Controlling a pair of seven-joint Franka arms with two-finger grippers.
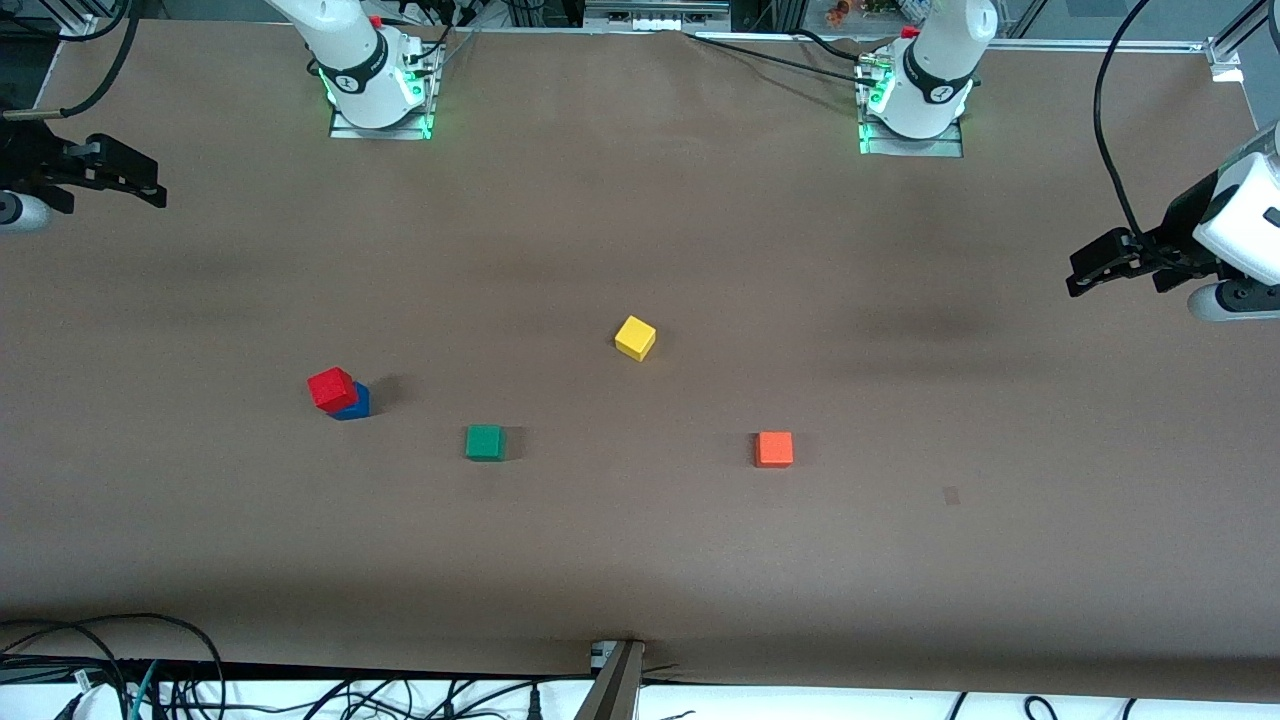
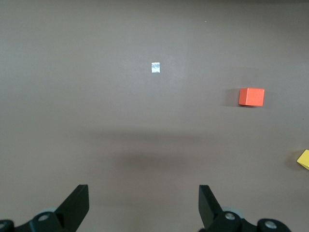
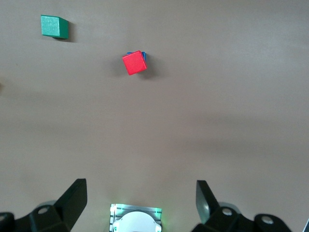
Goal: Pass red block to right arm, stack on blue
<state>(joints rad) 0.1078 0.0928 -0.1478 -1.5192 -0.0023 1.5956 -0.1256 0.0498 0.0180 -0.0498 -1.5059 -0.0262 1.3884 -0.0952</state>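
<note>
The red block [image 1: 332, 388] sits on top of the blue block [image 1: 356, 406], slightly askew, toward the right arm's end of the table. In the right wrist view the red block [image 3: 134, 63] covers the blue block [image 3: 144, 55] except for a thin edge. My right gripper [image 1: 150, 190] is open and empty, raised over the table edge at the right arm's end, well away from the stack; it also shows in its wrist view [image 3: 141, 188]. My left gripper [image 1: 1085, 268] is open and empty, raised over the left arm's end of the table; it also shows in its wrist view [image 2: 143, 193].
A green cube [image 1: 485, 442] lies beside the stack, toward the middle. A yellow cube [image 1: 635, 337] lies mid-table. An orange cube [image 1: 774, 449] lies toward the left arm's end. A small pale patch [image 2: 155, 68] marks the brown table cover. The right arm's base [image 3: 135, 220] shows at the bottom of its wrist view.
</note>
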